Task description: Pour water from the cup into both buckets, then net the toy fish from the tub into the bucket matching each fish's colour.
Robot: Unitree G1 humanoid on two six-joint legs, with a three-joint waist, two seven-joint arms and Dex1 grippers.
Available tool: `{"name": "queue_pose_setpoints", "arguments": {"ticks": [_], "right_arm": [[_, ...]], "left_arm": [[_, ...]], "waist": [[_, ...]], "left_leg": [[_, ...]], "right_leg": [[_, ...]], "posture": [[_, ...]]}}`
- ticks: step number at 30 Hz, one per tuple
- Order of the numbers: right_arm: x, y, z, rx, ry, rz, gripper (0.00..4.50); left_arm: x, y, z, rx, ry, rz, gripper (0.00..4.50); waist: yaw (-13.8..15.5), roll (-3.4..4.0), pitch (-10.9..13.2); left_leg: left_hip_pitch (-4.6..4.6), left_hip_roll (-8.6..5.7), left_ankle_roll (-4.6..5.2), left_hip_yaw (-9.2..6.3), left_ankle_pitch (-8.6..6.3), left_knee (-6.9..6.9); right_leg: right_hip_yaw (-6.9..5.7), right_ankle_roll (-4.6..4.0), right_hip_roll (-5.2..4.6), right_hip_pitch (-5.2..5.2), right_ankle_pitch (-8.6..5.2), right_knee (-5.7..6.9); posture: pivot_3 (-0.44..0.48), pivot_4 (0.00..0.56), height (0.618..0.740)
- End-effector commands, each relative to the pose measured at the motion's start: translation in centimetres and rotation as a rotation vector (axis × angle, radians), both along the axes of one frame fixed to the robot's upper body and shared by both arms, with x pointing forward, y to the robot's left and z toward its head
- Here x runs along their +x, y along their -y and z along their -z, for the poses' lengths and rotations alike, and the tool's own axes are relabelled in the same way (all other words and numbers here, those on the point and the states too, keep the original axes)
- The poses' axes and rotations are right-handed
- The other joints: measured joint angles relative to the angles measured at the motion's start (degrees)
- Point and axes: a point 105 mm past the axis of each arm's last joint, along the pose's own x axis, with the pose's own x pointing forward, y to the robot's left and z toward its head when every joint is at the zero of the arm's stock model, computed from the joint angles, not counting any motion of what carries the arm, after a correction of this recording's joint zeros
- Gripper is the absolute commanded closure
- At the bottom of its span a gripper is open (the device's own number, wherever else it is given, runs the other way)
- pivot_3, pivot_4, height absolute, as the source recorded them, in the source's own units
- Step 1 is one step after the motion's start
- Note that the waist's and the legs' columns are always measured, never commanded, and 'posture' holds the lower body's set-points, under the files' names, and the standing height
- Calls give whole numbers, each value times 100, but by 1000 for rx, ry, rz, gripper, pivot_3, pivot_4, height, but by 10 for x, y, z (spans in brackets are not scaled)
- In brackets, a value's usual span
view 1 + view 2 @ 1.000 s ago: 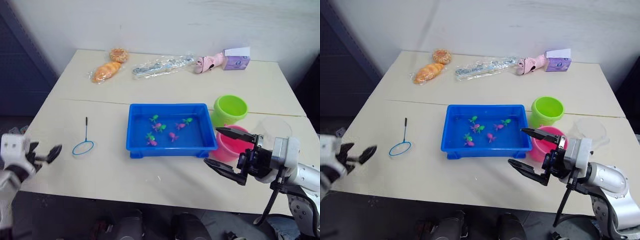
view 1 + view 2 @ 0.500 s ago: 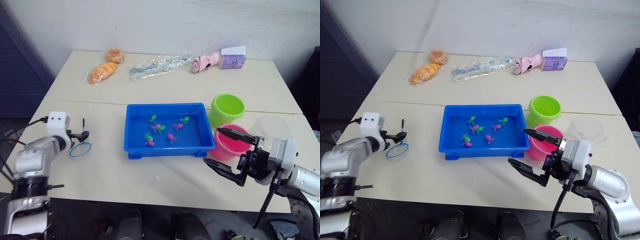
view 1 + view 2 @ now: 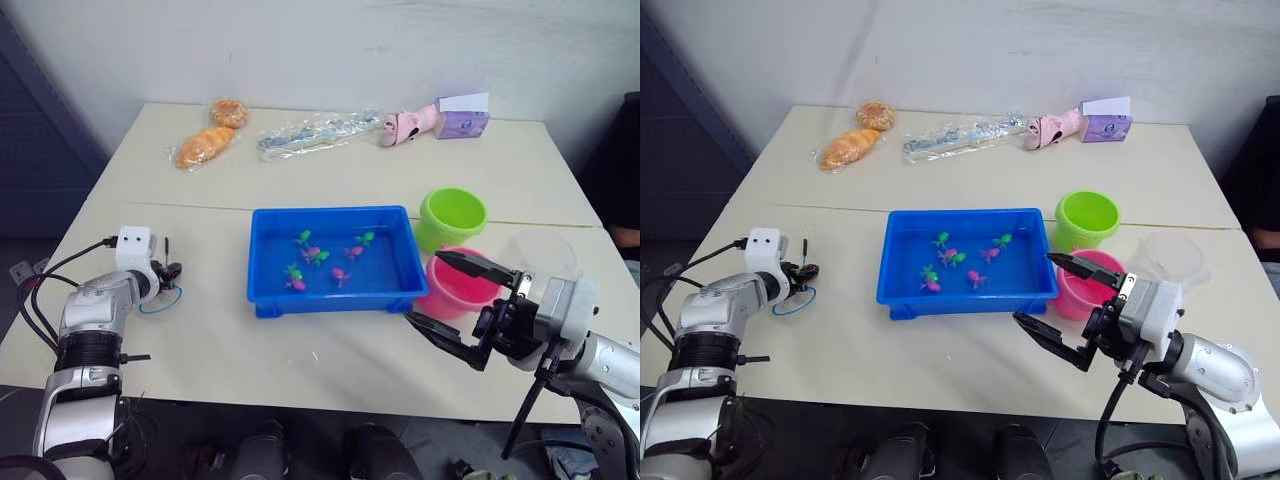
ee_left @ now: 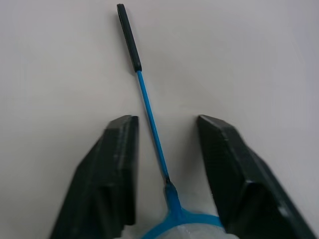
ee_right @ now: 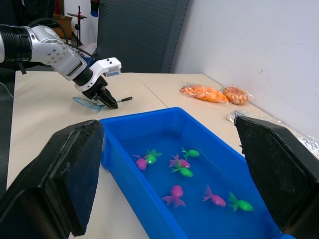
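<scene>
On the table (image 3: pixel 250 350) you see the blue tub (image 3: pixel 340 298) at centre, holding small green and pink toy fish (image 3: pixel 312 253). Right of it stand the green bucket (image 3: pixel 455 218) and pink bucket (image 3: pixel 455 290), with the clear cup (image 3: pixel 1172 257) further right. Your right gripper (image 3: pixel 465 306) hangs wide open beside the pink bucket. Your left gripper (image 4: pixel 167 164) is closing, fingers straddling the net (image 4: pixel 149 107) handle left of the tub.
</scene>
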Motion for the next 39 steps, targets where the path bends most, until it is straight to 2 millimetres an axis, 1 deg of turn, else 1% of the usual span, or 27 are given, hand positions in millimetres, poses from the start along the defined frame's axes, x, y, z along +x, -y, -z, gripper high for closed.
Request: {"name": "queue_pose_setpoints", "arguments": {"ticks": [1, 2, 4, 5, 7, 8, 9, 10, 11, 13, 15, 16, 18, 19, 22, 23, 25, 26, 28, 29, 32, 34, 37, 39], "right_arm": [[-4, -2, -8, 1, 46, -9, 0], [-5, -2, -8, -1, 45, -10, 0], [-5, -1, -9, -17, 50, -14, 0], [-5, 0, -11, -15, 52, -7, 0], [-4, 3, -14, -9, 51, 4, 0], [-4, 2, -15, -10, 43, 1, 0], [-4, 2, -16, -11, 37, -3, 0], [-4, 0, -17, -15, 26, -12, 0], [-4, -4, -17, -15, -24, -39, 0], [0, -10, -14, -78, -128, -46, 0], [10, -9, -11, -138, -206, 1, 0], [14, -11, -10, -176, -228, 8, 0], [16, -18, -11, -246, -258, -31, 0], [18, -21, -12, -261, -274, -42, 0], [27, -32, -10, -295, -333, -51, 0], [30, -35, -9, -302, -343, -51, 0], [38, -46, -10, -304, -358, -51, 0], [40, -51, -10, -304, -368, -54, 0], [42, -60, -9, -308, -392, -74, 0], [42, -64, -8, -309, -402, -83, 0], [40, -72, -5, -314, -430, -105, 0], [39, -75, -5, -298, -440, -113, 0], [39, -77, -6, -280, -446, -116, 0], [37, -78, -4, -273, -459, -129, 0]], "left_arm": [[-16, -10, 23, -24, -92, -35, 3973], [-17, -12, 22, -24, -87, -40, 4447], [-16, -22, 1, -41, 15, -36, 4483], [-16, -24, -14, -55, 81, -6, 4483], [-16, -20, -42, -84, 205, 91, 4483], [-16, -15, -63, -89, 294, 181, 4483], [-18, -10, -77, -88, 350, 243, 4483], [-20, -3, -91, -81, 396, 333, 4483], [-24, 10, -106, -74, 421, 462, 4483], [-36, 42, -133, 12, 475, 762, 4483], [-47, 69, -145, 91, 509, 1000, 4483], [-57, 88, -148, 142, 523, 1172, 4483], [-77, 121, -140, 270, 424, 1499, 4483], [-82, 133, -138, 303, 396, 1605, 4483], [-87, 169, -140, 278, 370, 1783, 4483], [-88, 176, -138, 284, 352, 1822, 4483], [-88, 190, -128, 381, 295, 1929, 4483], [-86, 199, -128, 386, 297, 1944, 4483], [-81, 218, -135, 347, 352, 1944, 4483], [-80, 224, -137, 327, 367, 1944, 4483], [-77, 229, -132, 353, 367, 1959, 4483], [-76, 234, -133, 332, 393, 1955, 4483], [-77, 238, -135, 292, 424, 1949, 4483], [-78, 237, -131, 302, 412, 1950, 4483]], "waist": [[0, 2, -1], [0, 2, -1], [-22, 2, -1], [-34, 2, -1], [-80, 0, 0], [-88, -4, 2], [-88, -10, 6], [-87, -15, 8], [-73, -18, 9], [-66, -16, 10], [-42, -13, 8], [-32, -7, 8], [-16, 1, 7], [-16, 3, 7], [-2, 6, 9], [-5, 6, 9], [-35, 6, 9], [-45, 6, 9], [-35, 6, 9], [-24, 6, 9], [-34, 6, 9], [-33, 6, 9], [-20, 6, 9], [-17, 6, 9]], "left_leg": [[0, 0, 0, 0, 0, 0], [0, 0, 0, 1, 0, 0], [1, 0, 0, 1, 0, 0], [0, 1, 0, 4, 0, -1], [-3, 2, 0, 4, 0, -2], [-5, 2, 0, 3, 0, -2], [-7, 3, -2, 0, 1, -1], [-11, 3, -3, -3, 2, 1], [-12, 3, -3, -4, 4, 2], [-14, 1, -3, -8, 5, 4], [-14, -1, -1, -8, 4, 1], [-14, -1, 0, -8, 3, 1], [-16, -1, 1, -6, 3, -4], [-17, -1, 2, -6, 3, -8], [-31, 1, 3, -8, 3, -13], [-43, 2, 7, -11, 5, -4], [-69, 2, 14, -11, 10, 12], [-76, 2, 17, -10, 10, 21], [-103, 0, 23, -11, 9, 43], [-110, 0, 25, -12, 9, 48], [-119, 1, 36, -14, 3, 74], [-119, 1, 38, -14, 1, 79], [-121, 1, 40, -17, 0, 89], [-122, 1, 42, -17, -1, 94]], "right_leg": [[1, 0, 0, 0, 0, 0], [1, 0, 0, 0, 0, 0], [2, 0, 0, 0, 0, 0], [5, 0, 0, -2, 0, 0], [4, 0, 0, -5, 0, -1], [2, 0, 0, -5, 0, 0], [0, 0, 0, -6, 0, -1], [-3, -1, 0, -7, 0, -2], [-4, -1, -1, -6, 0, -3], [-6, -2, -6, -3, 0, -8], [-5, -5, -12, -2, 0, -15], [-5, -8, -15, -1, 0, -20], [-6, -14, -17, 0, 0, -38], [-6, -15, -16, -1, 0, -43], [-9, -18, -7, -9, -1, -47], [-12, -18, -2, -16, -1, -42], [-14, -14, 2, -34, 1, -38], [-14, -10, 4, -38, 3, -32], [-15, -6, 3, -60, 5, 6], [-16, -5, 3, -66, 6, 12], [-16, -4, 3, -70, 6, 22], [-15, -4, 2, -70, 6, 25], [-15, -4, 1, -70, 6, 25], [-15, -4, 0, -69, 6, 24]], "posture": [[0, 150, 740], [0, 150, 740], [0, 150, 740], [0, 150, 740], [0, 150, 740], [0, 150, 740], [0, 150, 740], [0, 150, 740], [0, 150, 740], [0, 150, 740], [0, 150, 740], [0, 150, 740], [0, 150, 740], [0, 150, 740], [0, 150, 740], [0, 150, 740], [0, 150, 740], [0, 150, 740], [0, 150, 740], [0, 150, 740], [0, 150, 740], [0, 150, 740], [0, 150, 740], [0, 150, 740]]}}
